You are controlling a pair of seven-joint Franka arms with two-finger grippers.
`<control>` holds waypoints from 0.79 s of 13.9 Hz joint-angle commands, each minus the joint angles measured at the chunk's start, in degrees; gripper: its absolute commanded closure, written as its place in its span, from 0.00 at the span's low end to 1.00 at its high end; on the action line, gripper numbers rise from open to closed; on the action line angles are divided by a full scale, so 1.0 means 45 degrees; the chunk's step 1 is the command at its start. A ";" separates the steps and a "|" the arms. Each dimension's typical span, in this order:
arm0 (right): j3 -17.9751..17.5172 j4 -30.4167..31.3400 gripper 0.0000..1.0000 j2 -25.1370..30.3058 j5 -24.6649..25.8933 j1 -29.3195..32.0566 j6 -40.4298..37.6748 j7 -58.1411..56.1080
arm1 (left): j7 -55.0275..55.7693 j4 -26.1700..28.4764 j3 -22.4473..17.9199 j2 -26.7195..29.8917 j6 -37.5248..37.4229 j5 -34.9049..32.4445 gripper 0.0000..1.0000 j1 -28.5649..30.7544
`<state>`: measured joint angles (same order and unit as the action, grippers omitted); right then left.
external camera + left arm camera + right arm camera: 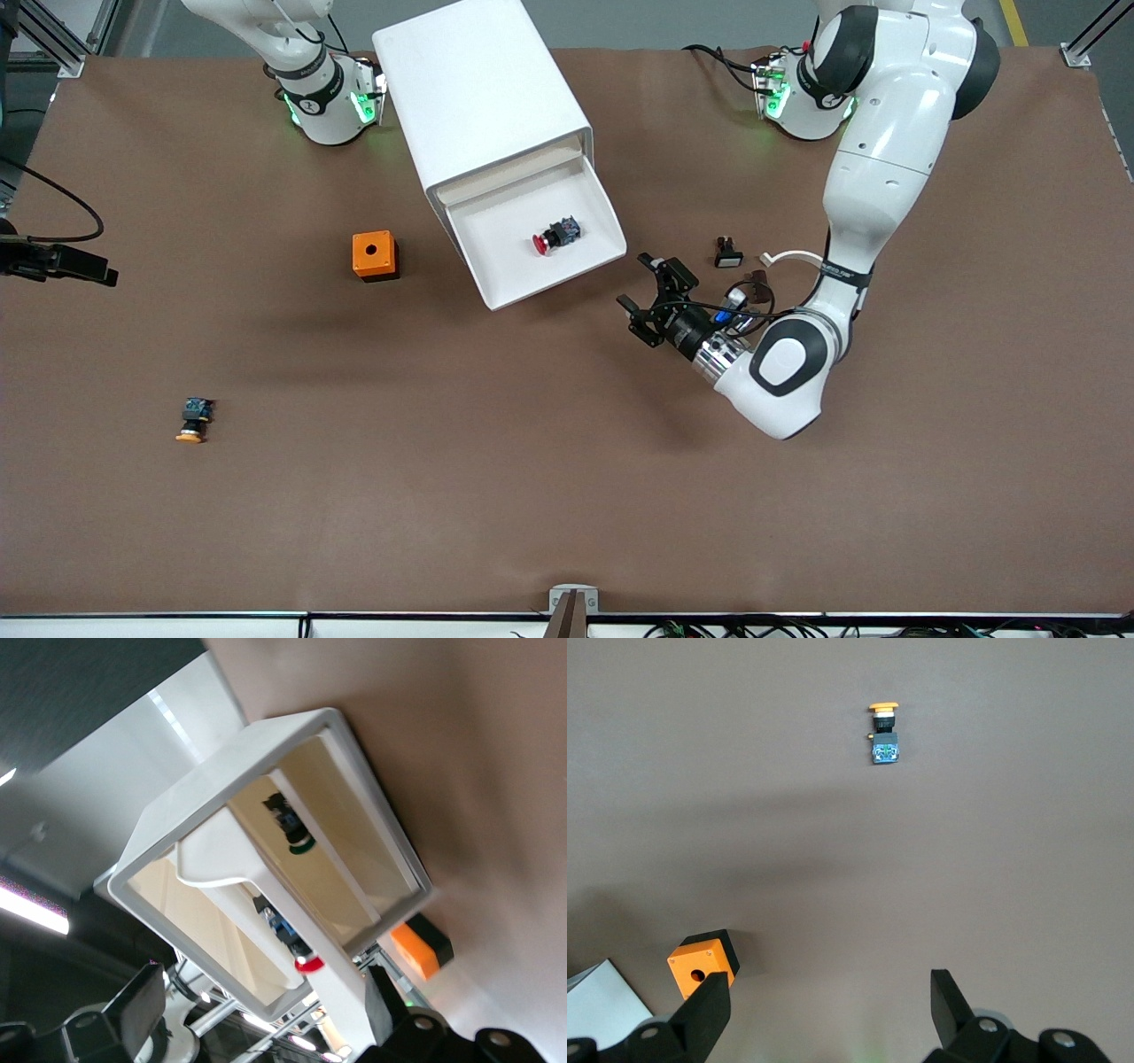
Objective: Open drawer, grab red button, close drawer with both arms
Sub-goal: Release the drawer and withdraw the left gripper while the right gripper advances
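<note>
A brown mat covers the whole table (567, 496), with the white cabinet (483, 106) lying in the upper centre of the front frame. Its drawer (496, 297) is pulled out toward the camera. The red-capped button (555, 236) lies on its side on the drawer floor, near the middle and apart from the walls.

The left gripper (644, 299) sits low at centre right of the frame, just off the drawer's front corner, fingers spread and holding nothing. The right gripper (831, 1003) shows at the left edge of the front view; its wrist view shows its fingers parted and empty, high over the orange box (702, 965) and the yellow-capped button (883, 729).

Judgement: the drawer is open and the grab is the step in hand. A descent from above, with the fingers straddling the button's dark body rather than its cap, looks soundest. The raised drawer walls and the cabinet's overhanging lip are the edges to clear.

Open mat lies across the lower half of the frame. A black switch (727, 253) and a dark brown piece near the left arm's gripper are the nearby clutter.
</note>
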<state>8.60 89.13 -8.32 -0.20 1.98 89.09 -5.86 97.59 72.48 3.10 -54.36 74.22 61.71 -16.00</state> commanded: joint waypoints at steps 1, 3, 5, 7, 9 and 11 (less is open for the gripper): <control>-0.0115 -0.0140 0.00 -0.0006 -0.0034 0.0067 -0.0188 0.0111 | -0.2439 -0.0694 -0.0842 0.0106 -0.0108 -0.0334 0.01 -0.0232; -0.0134 -0.0120 0.00 0.0032 -0.0054 0.0009 -0.0227 0.0537 | -0.4373 -0.1106 -0.1351 0.0106 -0.0049 -0.0625 0.01 -0.0389; -0.0193 -0.0101 0.00 0.0052 -0.0054 -0.0282 -0.0538 0.1997 | -0.6734 -0.1127 -0.1664 0.0572 0.0436 -0.1832 0.01 -0.0662; -0.0193 -0.0003 0.00 0.0130 -0.0054 -0.0654 -0.0735 0.3250 | -0.8574 -0.1126 -0.1666 0.1100 0.1547 -0.3451 0.01 -0.0896; -0.0193 0.0036 0.00 0.0169 -0.0093 -0.1122 -0.0950 0.4226 | -0.9303 -0.1126 -0.1685 0.1588 0.3204 -0.4820 0.01 -0.1131; -0.0212 0.0230 0.00 0.0344 -0.0132 -0.1921 -0.1048 0.5767 | -0.9305 -0.1107 -0.1704 0.1980 0.4497 -0.6400 0.01 -0.1617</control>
<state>7.53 89.16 -8.25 -0.51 -3.60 85.14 13.99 57.29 66.33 -3.26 -48.14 90.15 38.53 -20.64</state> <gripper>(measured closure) 0.000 0.009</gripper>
